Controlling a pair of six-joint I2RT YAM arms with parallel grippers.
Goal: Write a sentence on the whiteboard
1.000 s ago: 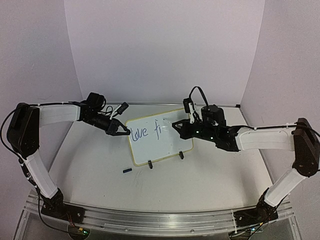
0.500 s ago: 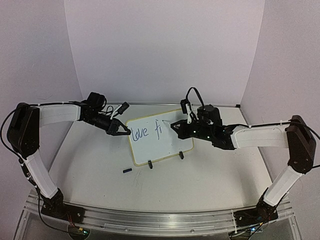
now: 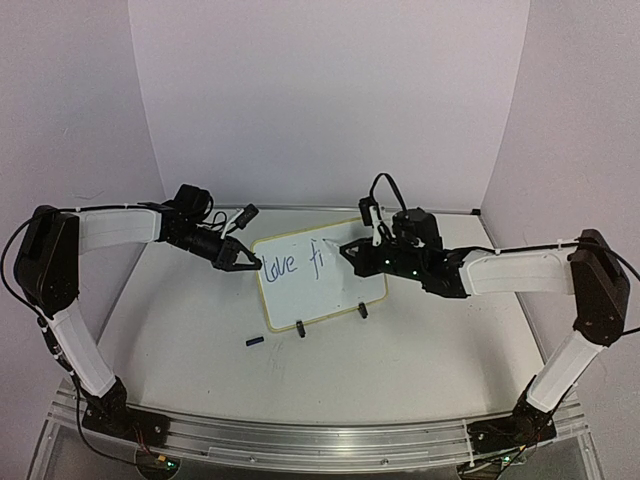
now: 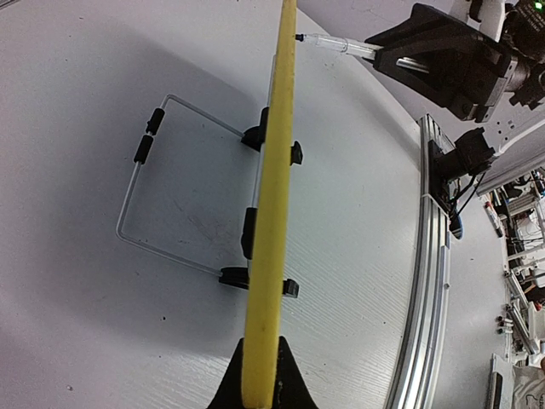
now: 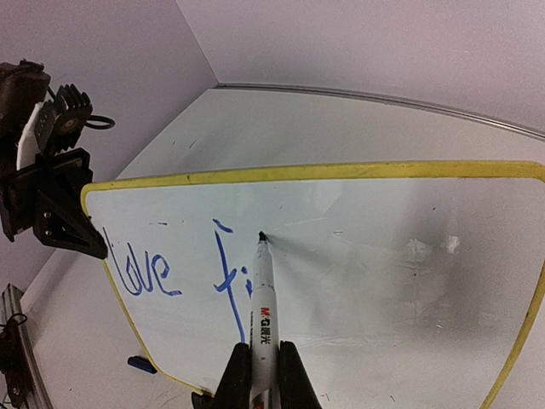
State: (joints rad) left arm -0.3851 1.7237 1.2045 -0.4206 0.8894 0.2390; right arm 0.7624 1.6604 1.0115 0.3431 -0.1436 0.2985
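Note:
The whiteboard [image 3: 325, 292] stands tilted on two black clip feet [image 3: 301, 327] at the table's middle. The sentence [image 3: 292, 265] reads "love fi" in blue [image 5: 153, 274]. My left gripper [image 3: 252, 264] is shut on the board's left yellow rim [image 4: 271, 213], which sits edge-on between my fingers [image 4: 261, 377]. My right gripper [image 5: 261, 356] is shut on a white marker [image 5: 260, 315]. The marker's dark tip [image 5: 261, 236] touches the whiteboard [image 5: 392, 273] just right of the "fi". In the top view, the right gripper [image 3: 350, 250] is over the board's upper right part.
A small blue marker cap [image 3: 254, 341] lies on the table left of the board's front corner. A wire stand [image 4: 140, 183] props the board from behind. A metal rail [image 4: 426, 281] runs along the near table edge. Pale walls close in the back and sides.
The right gripper has shifted slightly left and up along the board with the marker. The left arm and the board have stayed put.

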